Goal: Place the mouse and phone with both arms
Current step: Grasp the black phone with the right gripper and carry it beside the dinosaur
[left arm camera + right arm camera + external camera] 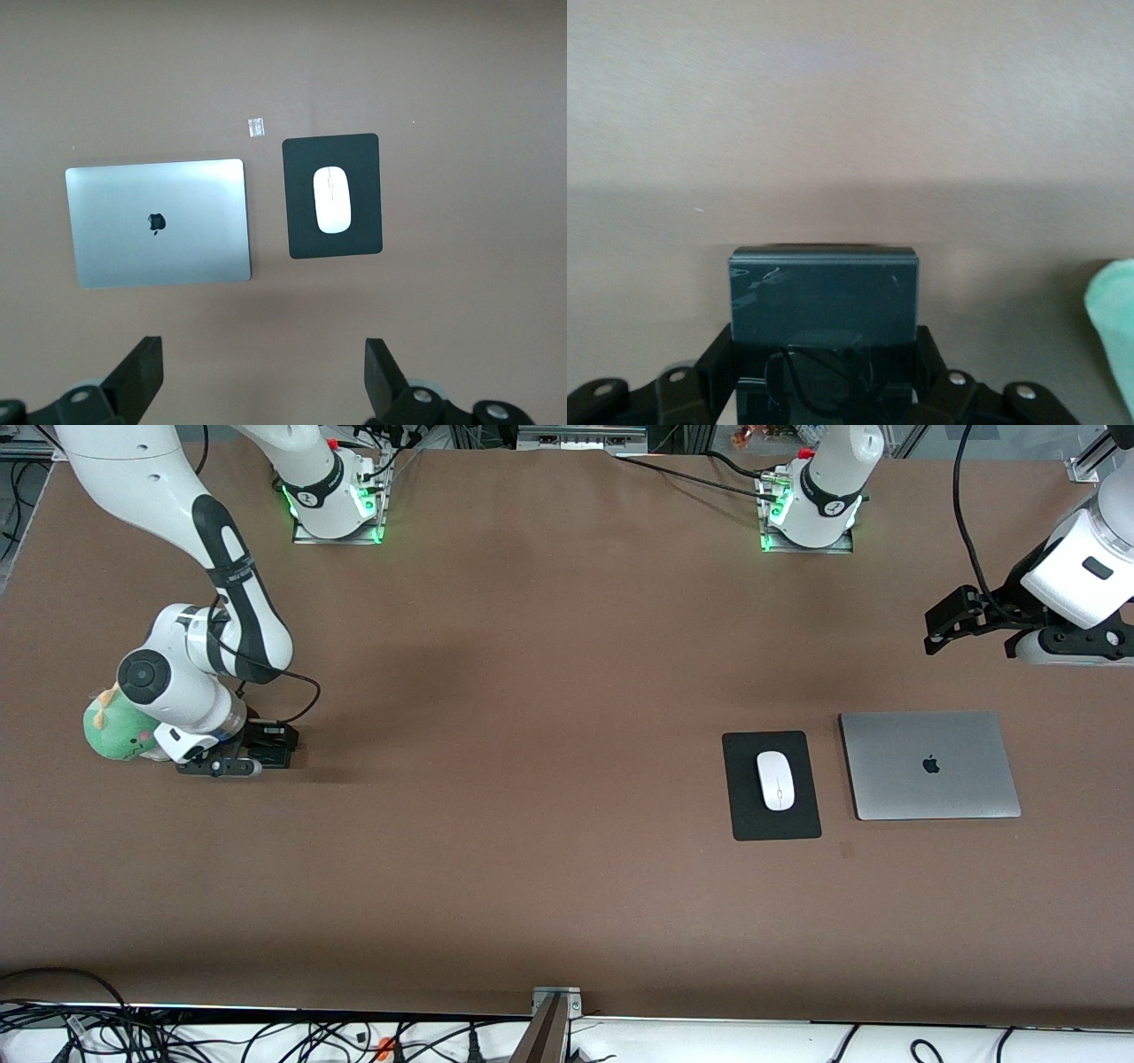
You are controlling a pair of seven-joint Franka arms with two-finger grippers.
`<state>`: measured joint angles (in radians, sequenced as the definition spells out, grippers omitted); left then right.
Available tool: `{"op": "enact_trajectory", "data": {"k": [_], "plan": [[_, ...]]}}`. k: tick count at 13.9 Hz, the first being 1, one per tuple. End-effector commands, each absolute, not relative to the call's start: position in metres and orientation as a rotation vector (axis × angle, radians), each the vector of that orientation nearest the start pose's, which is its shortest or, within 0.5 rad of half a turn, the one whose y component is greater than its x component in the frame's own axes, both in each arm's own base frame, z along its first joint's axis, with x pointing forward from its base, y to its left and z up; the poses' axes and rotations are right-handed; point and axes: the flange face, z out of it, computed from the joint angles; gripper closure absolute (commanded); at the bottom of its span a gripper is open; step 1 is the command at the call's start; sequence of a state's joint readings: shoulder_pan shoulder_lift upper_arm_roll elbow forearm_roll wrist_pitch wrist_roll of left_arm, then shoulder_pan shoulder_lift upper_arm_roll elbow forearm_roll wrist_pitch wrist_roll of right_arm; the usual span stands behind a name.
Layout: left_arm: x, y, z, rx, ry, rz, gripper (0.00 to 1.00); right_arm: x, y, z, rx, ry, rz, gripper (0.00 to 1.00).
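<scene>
The white mouse (775,779) lies on a black mat (742,815) beside a closed silver laptop (930,765), toward the left arm's end of the table. It also shows in the left wrist view (332,199). My left gripper (1067,651) hangs high over the table, open and empty, with its fingers (142,372) far apart. My right gripper (257,753) is low at the right arm's end of the table. It is shut on the black phone (273,742), which shows low in the right wrist view (824,292) with a finger on each side.
A green plush toy (113,731) sits right beside the right gripper, partly hidden by the wrist; its edge shows in the right wrist view (1112,328). A small tape mark (257,127) lies on the brown table near the mat. Cables run along the front edge.
</scene>
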<state>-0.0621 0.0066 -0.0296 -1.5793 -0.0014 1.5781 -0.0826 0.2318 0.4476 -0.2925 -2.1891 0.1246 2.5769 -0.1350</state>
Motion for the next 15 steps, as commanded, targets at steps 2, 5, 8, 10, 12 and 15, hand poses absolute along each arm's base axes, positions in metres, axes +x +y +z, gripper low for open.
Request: {"op": "enact_trajectory", "data": {"k": [2,5,8,10,12,15], "plan": [[0.557,-0.053,0.624,-3.122,0.043,0.000,0.00,0.541,-0.050,0.196,-3.171,0.038,0.035,0.54],[0.557,-0.053,0.624,-3.122,0.043,0.000,0.00,0.542,-0.051,0.196,-3.171,0.030,0.035,0.00],[0.557,-0.053,0.624,-3.122,0.038,-0.005,0.00,0.543,-0.049,0.198,-3.168,0.025,0.042,0.00],[0.558,-0.051,0.623,-3.122,0.033,0.000,0.00,0.548,-0.047,0.207,-3.163,0.026,0.026,0.00],[0.558,-0.050,0.623,-3.123,0.031,0.002,0.00,0.556,-0.042,0.221,-3.149,0.020,0.056,0.00],[0.558,-0.050,0.622,-3.123,0.031,0.005,0.00,0.573,-0.038,0.254,-3.124,0.017,0.097,0.00]]}}
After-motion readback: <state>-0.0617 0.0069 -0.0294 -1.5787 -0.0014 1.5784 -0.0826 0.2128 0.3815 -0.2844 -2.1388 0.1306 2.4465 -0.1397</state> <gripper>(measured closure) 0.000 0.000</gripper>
